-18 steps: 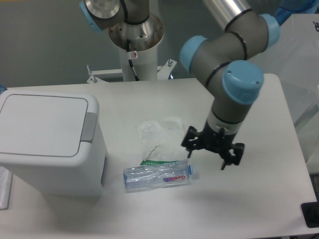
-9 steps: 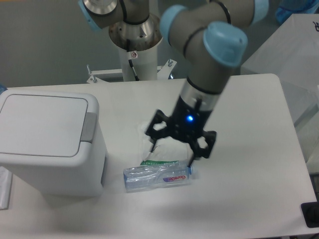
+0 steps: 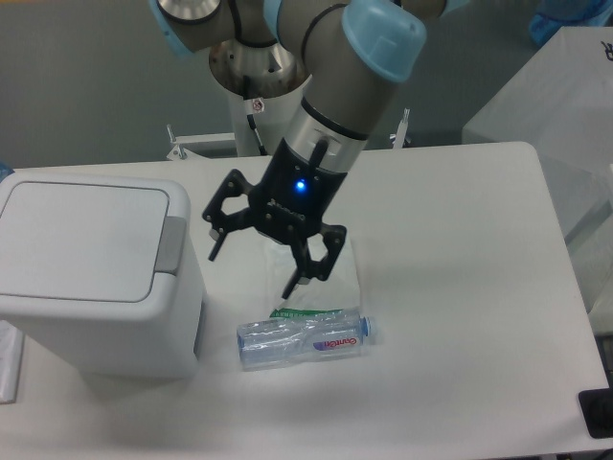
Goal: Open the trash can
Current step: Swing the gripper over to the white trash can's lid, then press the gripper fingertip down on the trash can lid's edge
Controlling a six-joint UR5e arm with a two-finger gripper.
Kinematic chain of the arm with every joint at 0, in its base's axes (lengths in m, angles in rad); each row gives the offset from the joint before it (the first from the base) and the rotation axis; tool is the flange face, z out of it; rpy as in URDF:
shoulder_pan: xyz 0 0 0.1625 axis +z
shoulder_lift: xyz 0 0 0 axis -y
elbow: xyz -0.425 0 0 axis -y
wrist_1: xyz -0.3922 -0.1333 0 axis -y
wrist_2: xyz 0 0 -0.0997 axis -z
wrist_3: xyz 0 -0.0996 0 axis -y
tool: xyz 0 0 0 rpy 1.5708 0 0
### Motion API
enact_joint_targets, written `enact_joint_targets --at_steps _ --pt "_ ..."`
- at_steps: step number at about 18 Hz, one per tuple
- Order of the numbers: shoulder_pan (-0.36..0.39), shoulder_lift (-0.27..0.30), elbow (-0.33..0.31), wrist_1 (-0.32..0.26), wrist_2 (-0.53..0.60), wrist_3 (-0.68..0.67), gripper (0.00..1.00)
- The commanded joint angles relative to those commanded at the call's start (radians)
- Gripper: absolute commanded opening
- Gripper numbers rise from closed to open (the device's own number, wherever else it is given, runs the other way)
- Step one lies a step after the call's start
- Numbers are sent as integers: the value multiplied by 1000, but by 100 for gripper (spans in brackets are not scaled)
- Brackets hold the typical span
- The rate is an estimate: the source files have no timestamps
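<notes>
Trash can (image 3: 91,273) is sitting at the left of the worktop (image 3: 460,287) with its lid lying flat, so I'm judging nothing of the opening as done. I'm holding the claw (image 3: 254,264) in the air just right of the can's grey push-button tab (image 3: 171,244), fingers spread apart and gripping nothing, not touching it. A crushed bottle (image 3: 305,337) is lying nearer. Pressing that tab is what I'm reckoning remains.
</notes>
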Motion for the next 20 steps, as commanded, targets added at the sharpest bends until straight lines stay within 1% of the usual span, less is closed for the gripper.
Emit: enact_joint_targets --at_steps 3,5,9,10,13,20 --pt "-14 -3 -11 5 5 -11 100" --pt "-14 3 -35 11 6 -9 100" --pt "-17 18 -89 80 8 -9 100" --pt "-17 23 -100 89 8 -9 100" --pt "-17 35 -120 97 8 -8 100" --pt "-17 40 -132 95 9 -9 100"
